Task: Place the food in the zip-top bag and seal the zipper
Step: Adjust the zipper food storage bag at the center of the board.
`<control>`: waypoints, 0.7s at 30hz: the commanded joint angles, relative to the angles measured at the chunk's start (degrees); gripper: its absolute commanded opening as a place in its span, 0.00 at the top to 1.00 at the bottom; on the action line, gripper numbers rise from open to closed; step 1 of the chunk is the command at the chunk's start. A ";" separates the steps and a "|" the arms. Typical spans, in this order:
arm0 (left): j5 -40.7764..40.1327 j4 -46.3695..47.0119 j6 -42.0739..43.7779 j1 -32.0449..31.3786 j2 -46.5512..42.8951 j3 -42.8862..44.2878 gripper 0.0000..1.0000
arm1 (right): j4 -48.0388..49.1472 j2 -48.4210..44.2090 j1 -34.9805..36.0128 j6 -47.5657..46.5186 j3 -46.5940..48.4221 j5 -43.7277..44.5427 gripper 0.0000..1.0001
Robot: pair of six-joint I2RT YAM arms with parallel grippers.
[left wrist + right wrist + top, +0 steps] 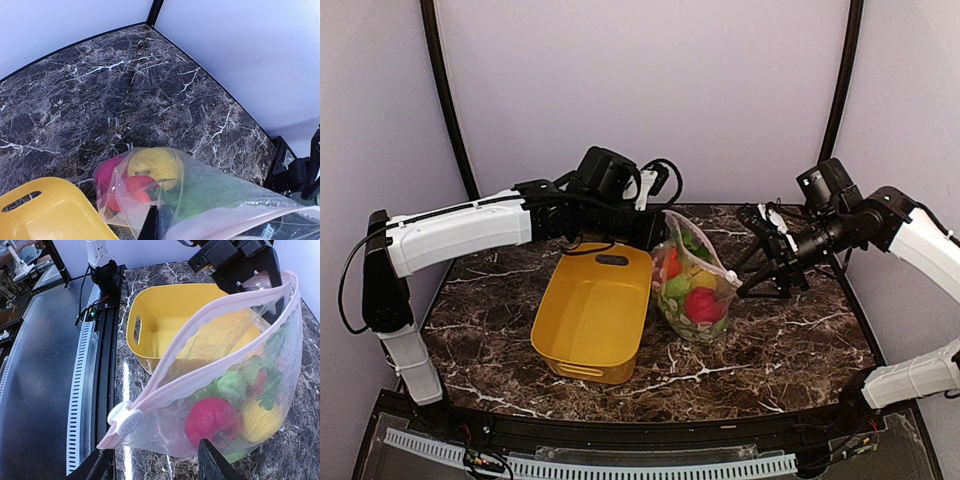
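The zip-top bag (pixel 695 290) stands on the marble table, its mouth gaping. Inside lies the food: a red round fruit (pixel 212 422), a yellow lemon (pixel 260 420) and green pieces (pixel 230 385). My left gripper (pixel 658 228) is shut on the bag's upper far corner and holds it up; its black finger (pixel 150 225) shows against the plastic. The pinkish zipper (pixel 200 380) is parted along its length, with a white slider (pixel 125 419) at the near end. My right gripper (pixel 155 466) is open, with its fingertips just short of the slider and the bag's lower corner, one on each side.
A yellow plastic tub (pixel 595 310) sits directly left of the bag, touching or nearly touching it. The silver slotted rail (pixel 82 390) runs along the table's front edge. The purple back and side walls close in behind the bag.
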 commanded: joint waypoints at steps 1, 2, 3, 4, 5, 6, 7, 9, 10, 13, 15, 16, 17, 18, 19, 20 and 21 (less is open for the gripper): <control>-1.39 0.98 -1.39 0.33 -1.48 -1.01 0.99 | 2.28 0.99 1.12 2.46 0.85 3.19 0.45; -1.63 1.05 -1.48 0.34 -1.65 -1.31 0.99 | 2.97 1.17 1.25 3.44 0.88 3.61 0.45; -1.67 1.21 -1.61 0.34 -1.87 -1.43 0.99 | 4.08 1.18 1.27 4.89 0.66 5.21 0.46; -1.70 1.25 -1.68 0.34 -1.98 -1.63 0.99 | 5.52 1.22 1.27 6.34 0.40 7.21 0.49; -1.75 1.28 -1.77 0.28 -2.23 -1.77 0.99 | 6.82 1.21 1.25 7.29 0.21 9.04 0.52; -2.00 1.33 -1.89 0.31 -2.38 -2.20 0.99 | 7.59 1.07 1.19 8.06 0.15 10.05 0.54; -2.16 1.48 -2.13 0.27 -2.73 -2.45 0.99 | 8.65 1.02 1.14 8.92 0.25 11.12 0.58; -2.30 1.57 -2.55 0.30 -3.36 -3.29 0.99 | 9.28 0.78 0.58 9.96 0.88 11.40 0.66; -3.70 1.61 -2.72 0.27 -3.56 -3.88 0.99 | 8.96 0.56 0.42 10.18 1.31 10.64 0.67; -5.17 2.35 -4.01 0.29 -4.31 -5.02 0.99 | 5.04 0.96 0.39 8.43 3.00 3.17 0.63; -6.87 3.30 -5.92 0.26 -4.65 -5.83 0.99 | 4.05 0.84 0.51 7.56 2.13 -1.14 0.60; -7.23 4.52 -7.42 0.26 -4.77 -6.54 0.99 | 4.13 0.76 0.74 7.31 1.60 -2.07 0.58; -8.25 5.24 -8.14 0.26 -5.13 -6.99 0.99 | 4.35 0.63 0.98 7.19 1.14 -2.27 0.56; -8.80 6.76 -9.59 0.26 -5.32 -7.86 0.99 | 4.27 0.77 1.26 6.96 0.96 -2.31 0.55; -10.18 7.37 -10.28 0.26 -5.66 -8.27 0.99 | 4.22 0.86 1.61 6.73 0.86 -2.04 0.54; -10.78 8.63 -11.31 0.28 -5.97 -8.97 0.99 | 4.34 0.92 1.98 6.79 0.80 -1.59 0.53; -11.62 9.09 -11.71 0.31 -6.09 -9.36 0.99 | 4.72 0.91 2.34 7.02 0.69 -0.78 0.52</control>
